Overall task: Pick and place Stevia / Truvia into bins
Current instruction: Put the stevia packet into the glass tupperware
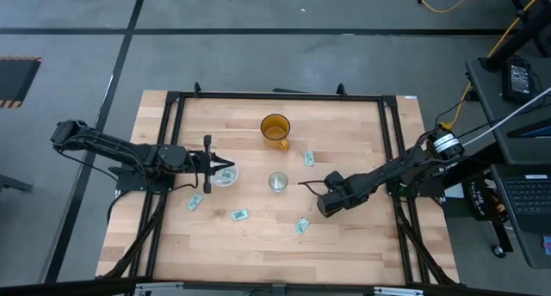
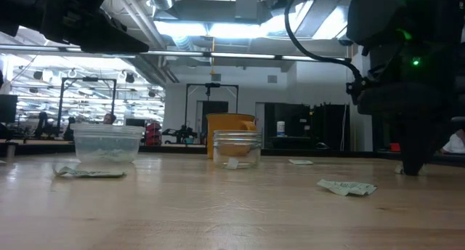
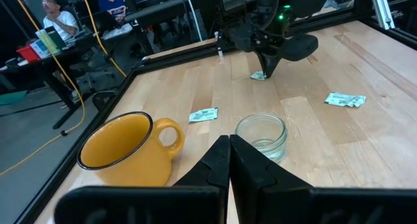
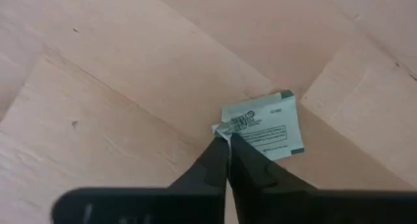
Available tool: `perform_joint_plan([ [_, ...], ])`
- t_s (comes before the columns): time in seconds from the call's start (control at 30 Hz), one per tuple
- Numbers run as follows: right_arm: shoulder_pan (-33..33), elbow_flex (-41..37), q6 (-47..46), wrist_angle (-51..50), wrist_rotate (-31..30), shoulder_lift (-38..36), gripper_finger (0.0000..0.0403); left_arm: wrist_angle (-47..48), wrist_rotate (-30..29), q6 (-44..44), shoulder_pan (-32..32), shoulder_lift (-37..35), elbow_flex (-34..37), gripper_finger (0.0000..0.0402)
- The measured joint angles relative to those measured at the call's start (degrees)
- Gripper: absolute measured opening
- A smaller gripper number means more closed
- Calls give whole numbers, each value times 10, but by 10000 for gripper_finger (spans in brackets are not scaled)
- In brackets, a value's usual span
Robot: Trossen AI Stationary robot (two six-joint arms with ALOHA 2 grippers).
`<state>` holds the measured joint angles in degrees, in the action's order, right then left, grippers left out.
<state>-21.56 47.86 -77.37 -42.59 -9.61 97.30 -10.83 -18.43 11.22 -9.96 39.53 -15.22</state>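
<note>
Right gripper (image 4: 228, 149) down mid-table, fingers pinched shut on a sachet (image 4: 264, 127) corner. Left gripper (image 1: 225, 167) closed above the clear cup (image 1: 224, 176). Five more sachets lie scattered; two cups, one mug (image 1: 275, 130).

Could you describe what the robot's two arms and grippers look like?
Both arms are dark, jointed links. The left gripper ends in two slim black fingers. The right gripper has a bulky black wrist housing with green indicator lights, a looping black cable, and a white-and-black collar farther up the arm.
</note>
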Motion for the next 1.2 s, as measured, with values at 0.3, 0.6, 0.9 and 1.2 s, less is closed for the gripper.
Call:
perform_joint_plan([
  [0.3, 0, 5, 64, 4, -16, 0, 4, 0, 0, 0, 0, 0, 0, 3],
  [0.6, 31, -4, 185, 38, -43, -33, 1, 3, 0, 0, 0, 0, 0, 2],
  [0.9, 82, -43, 363, 180, -49, -45, 0, 4, 0, 0, 0, 0, 0, 2],
  [1.2, 107, -44, 437, 172, -62, -104, 0, 9, 0, -1, 0, 0, 0, 1],
])
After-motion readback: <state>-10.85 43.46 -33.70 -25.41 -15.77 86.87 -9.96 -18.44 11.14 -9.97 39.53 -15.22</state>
